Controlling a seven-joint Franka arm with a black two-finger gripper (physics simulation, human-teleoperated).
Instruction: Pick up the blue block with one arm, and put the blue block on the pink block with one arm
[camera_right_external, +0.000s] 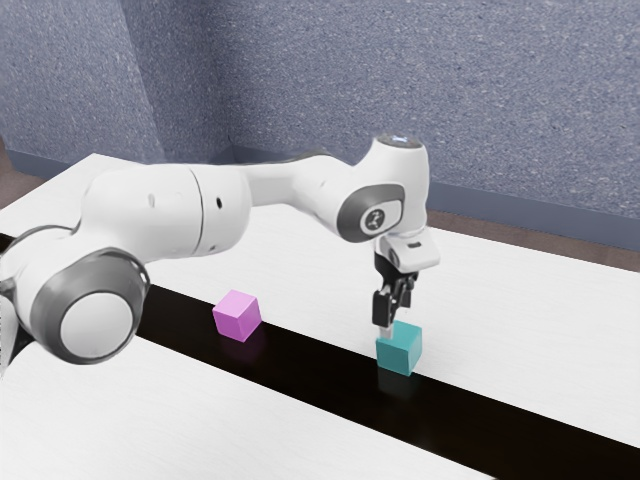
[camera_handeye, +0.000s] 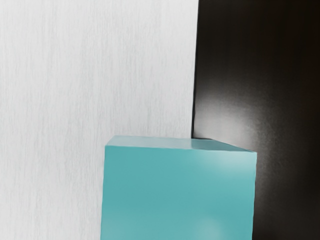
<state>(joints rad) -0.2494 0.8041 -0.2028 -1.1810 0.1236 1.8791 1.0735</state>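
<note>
Our arm (camera_right_external: 200, 205) comes in from the exterior view's left, bends down at the wrist and points our gripper (camera_right_external: 384, 322) straight down at the blue block (camera_right_external: 400, 350). The gripper's tip stands level with the block's top face, over the corner nearer the exterior view's left. From this side we cannot tell whether the gripper is parted or closed, nor whether it has any hold on the block. The blue block, closer to teal in colour, sits upright partly on the black stripe (camera_right_external: 320, 375) that runs slantwise across the white table (camera_right_external: 520, 300). A faint reflection of the block shows on the glossy surface just beneath it. In the wrist view the same block (camera_handeye: 177, 195) lies right under our hand, with its lit top face and one side face turned to the camera. Beyond it, the border between the white table (camera_handeye: 75, 75) and the black stripe (camera_handeye: 255, 75) runs away from the block's far edge. The pink block (camera_right_external: 237, 315) rests on the same stripe, upright, well apart from the blue block toward the exterior view's left and near our arm's large lower joint. Behind the table rises a speckled grey-blue wall (camera_right_external: 400, 60).
</note>
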